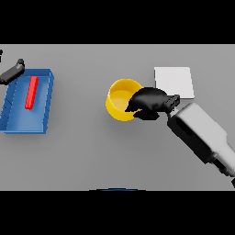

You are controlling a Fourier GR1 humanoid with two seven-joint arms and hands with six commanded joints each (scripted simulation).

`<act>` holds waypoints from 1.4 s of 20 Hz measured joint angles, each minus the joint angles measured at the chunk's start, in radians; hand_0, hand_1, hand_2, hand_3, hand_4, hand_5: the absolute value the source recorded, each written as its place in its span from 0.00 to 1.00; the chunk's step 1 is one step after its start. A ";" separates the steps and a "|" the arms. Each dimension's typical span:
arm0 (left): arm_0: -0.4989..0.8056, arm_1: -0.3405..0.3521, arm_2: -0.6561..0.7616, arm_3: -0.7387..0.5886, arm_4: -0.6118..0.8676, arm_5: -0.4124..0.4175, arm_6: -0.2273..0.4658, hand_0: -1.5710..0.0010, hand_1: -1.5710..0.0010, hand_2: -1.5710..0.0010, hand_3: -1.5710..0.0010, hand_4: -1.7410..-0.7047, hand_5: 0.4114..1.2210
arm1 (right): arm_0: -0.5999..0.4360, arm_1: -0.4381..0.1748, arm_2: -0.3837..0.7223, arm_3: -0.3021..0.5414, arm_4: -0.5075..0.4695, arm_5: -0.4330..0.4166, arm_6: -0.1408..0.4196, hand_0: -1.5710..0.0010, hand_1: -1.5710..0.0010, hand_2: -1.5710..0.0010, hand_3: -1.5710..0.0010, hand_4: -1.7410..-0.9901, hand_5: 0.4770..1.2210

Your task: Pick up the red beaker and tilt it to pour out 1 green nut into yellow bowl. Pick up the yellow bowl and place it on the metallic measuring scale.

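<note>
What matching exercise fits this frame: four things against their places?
Things:
1. yellow bowl
2. red beaker
3. measuring scale
4. left hand

Places:
A. lying in the blue tray
B. at the tray's far left corner
C. mid-table, under the right hand
D. flat, right of the bowl

Pairs: 1-C, 2-A, 3-D, 4-B

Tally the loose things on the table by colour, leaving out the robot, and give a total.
Yellow: 1, the bowl
Blue: 1, the tray
Red: 1, the bar lying in the tray
White: 1, the flat square
Total: 4
</note>
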 measured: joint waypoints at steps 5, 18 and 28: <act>-0.010 -0.004 0.000 0.017 -0.005 -0.004 0.000 1.00 1.00 1.00 1.00 0.91 0.42 | -0.022 -0.034 -0.038 -0.011 -0.032 0.013 0.031 0.06 0.02 0.00 0.19 0.02 1.00; -0.015 -0.003 0.011 0.031 0.005 -0.018 0.002 1.00 1.00 1.00 1.00 0.90 0.42 | -0.111 -0.153 -0.088 0.202 0.000 -0.099 -0.006 0.00 0.01 0.00 0.15 0.02 1.00; 0.016 0.016 0.015 -0.036 0.024 0.016 0.051 1.00 1.00 1.00 1.00 0.86 0.46 | -0.135 -0.146 -0.112 0.469 0.024 -0.206 0.010 0.06 0.16 0.11 0.02 0.01 1.00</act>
